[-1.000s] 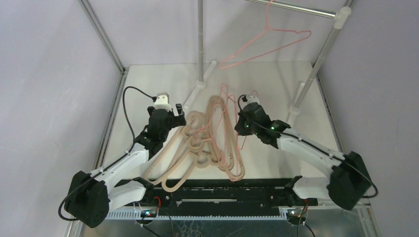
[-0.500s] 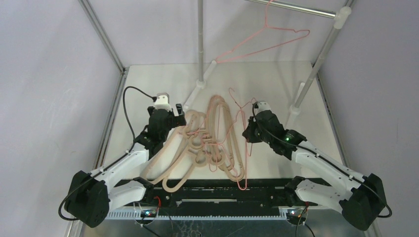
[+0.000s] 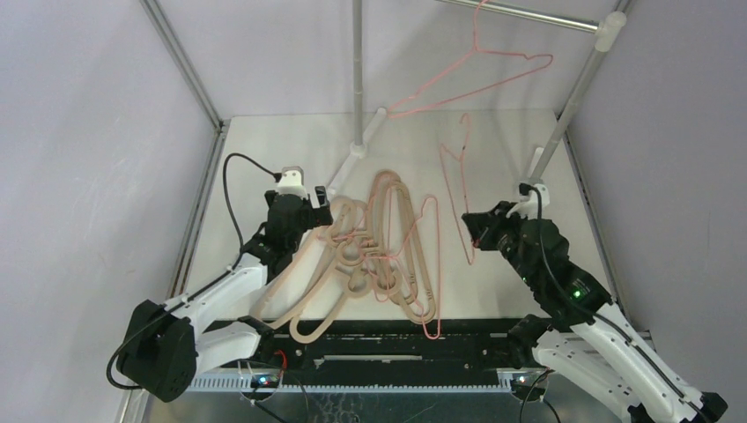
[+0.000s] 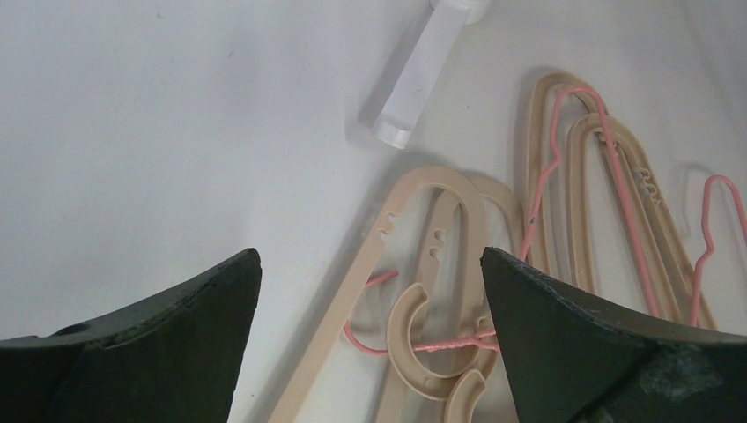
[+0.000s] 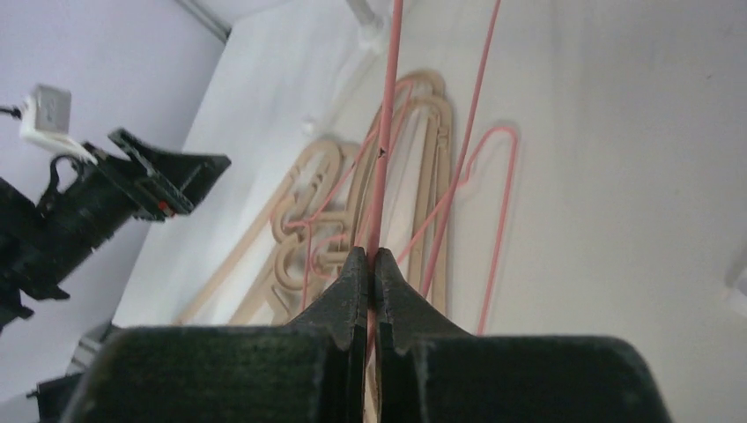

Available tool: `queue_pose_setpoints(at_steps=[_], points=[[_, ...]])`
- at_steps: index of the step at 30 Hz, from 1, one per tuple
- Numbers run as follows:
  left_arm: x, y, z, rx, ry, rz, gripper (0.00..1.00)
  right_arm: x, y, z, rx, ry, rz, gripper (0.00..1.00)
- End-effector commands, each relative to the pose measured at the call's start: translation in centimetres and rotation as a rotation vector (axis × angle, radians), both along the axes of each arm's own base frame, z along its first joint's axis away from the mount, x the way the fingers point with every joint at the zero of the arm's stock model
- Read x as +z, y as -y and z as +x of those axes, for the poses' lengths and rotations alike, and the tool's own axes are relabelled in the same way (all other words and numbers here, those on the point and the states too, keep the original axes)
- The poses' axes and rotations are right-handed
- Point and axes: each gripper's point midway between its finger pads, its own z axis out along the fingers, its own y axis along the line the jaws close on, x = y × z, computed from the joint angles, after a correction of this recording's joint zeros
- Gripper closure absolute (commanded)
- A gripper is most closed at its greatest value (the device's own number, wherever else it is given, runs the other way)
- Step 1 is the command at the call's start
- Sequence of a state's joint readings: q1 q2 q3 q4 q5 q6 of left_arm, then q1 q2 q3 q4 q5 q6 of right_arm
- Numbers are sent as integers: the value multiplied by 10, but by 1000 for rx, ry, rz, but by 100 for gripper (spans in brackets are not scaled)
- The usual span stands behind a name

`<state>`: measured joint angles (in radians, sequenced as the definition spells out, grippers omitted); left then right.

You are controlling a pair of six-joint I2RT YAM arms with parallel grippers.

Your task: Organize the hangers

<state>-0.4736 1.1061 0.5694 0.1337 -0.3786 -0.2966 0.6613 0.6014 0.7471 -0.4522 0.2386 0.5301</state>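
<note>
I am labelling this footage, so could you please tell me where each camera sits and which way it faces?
Top external: above and behind, looking down at the white table; shows the left gripper and right gripper.
Left wrist: on the left arm, facing down on the thick beige hangers; its open fingers show.
Right wrist: on the right arm, facing the table past shut fingers clamping a thin pink wire hanger.
Shared: all three show the beige hangers.
</note>
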Motion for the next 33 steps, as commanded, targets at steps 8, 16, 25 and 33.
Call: queue_pose_setpoints(at_steps=[8,16,25,33], points=[[11,5,3,-13,41,-27,0,77,58,4,-293,209,150,100],[10,5,2,-15,39,-23,1,125,70,10,-346,329,138,100],[6,5,4,-13,29,-15,0,188,61,24,-330,472,114,100],[5,4,5,-6,27,-3,1,211,54,37,-343,533,103,100]])
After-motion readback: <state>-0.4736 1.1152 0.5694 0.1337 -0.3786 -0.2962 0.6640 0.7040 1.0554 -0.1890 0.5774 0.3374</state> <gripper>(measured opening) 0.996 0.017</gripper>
